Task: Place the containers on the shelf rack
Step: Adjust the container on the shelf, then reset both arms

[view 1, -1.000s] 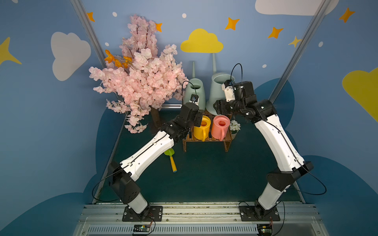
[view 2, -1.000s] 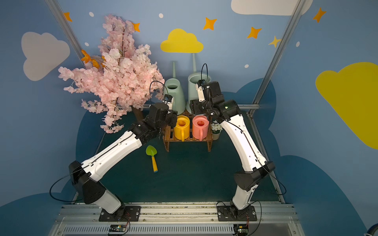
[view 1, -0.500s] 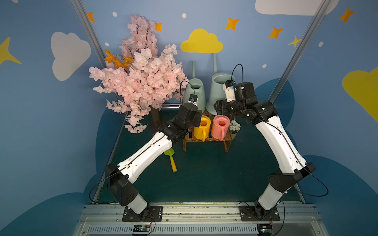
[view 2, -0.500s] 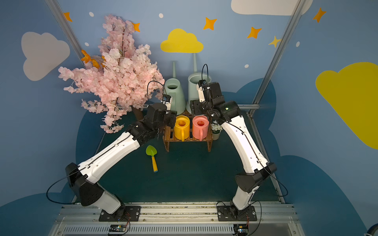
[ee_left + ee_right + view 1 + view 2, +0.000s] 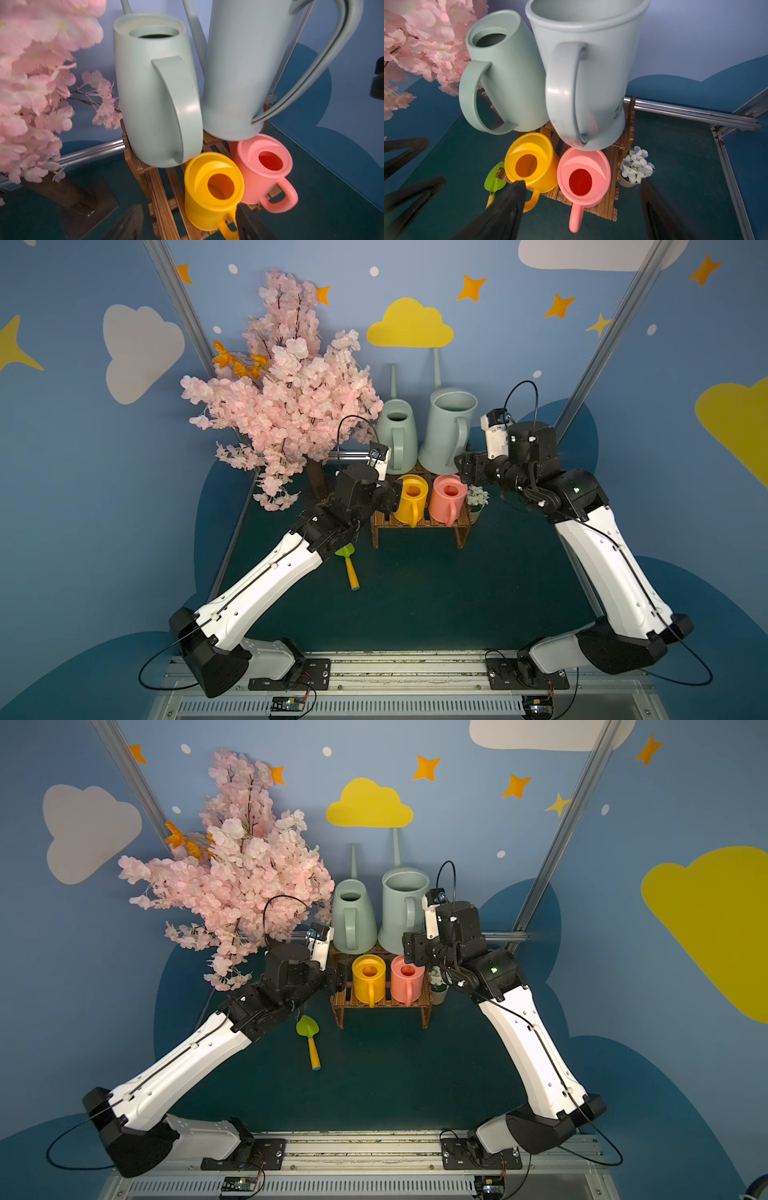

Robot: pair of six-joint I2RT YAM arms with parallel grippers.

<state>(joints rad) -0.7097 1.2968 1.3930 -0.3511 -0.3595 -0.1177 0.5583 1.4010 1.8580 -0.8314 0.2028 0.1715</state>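
All the containers stand on the dark wooden shelf rack [image 5: 417,523] [image 5: 380,1004]. The yellow can [image 5: 411,497] [image 5: 209,193] and the pink can [image 5: 446,499] [image 5: 583,178] are on the lower step. The pale green can [image 5: 397,439] [image 5: 153,99] and the blue-grey can [image 5: 446,427] [image 5: 583,79] are on the upper step. My left gripper [image 5: 392,499] [image 5: 188,207] is open beside the yellow can, one finger by its handle and the other off to the rack's side. My right gripper [image 5: 463,466] [image 5: 581,182] is open, hovering near the blue-grey can's base above the pink can.
A pink blossom tree [image 5: 286,406] crowds the rack's left side, close to my left arm. A green-and-yellow toy shovel [image 5: 349,564] lies on the mat in front of it. A small white-flower pot [image 5: 477,497] stands at the rack's right end. Metal frame rails [image 5: 691,116] run behind.
Both grippers' jaws have spread wider. The left gripper has eased back a little from the yellow can. The cans have not moved.
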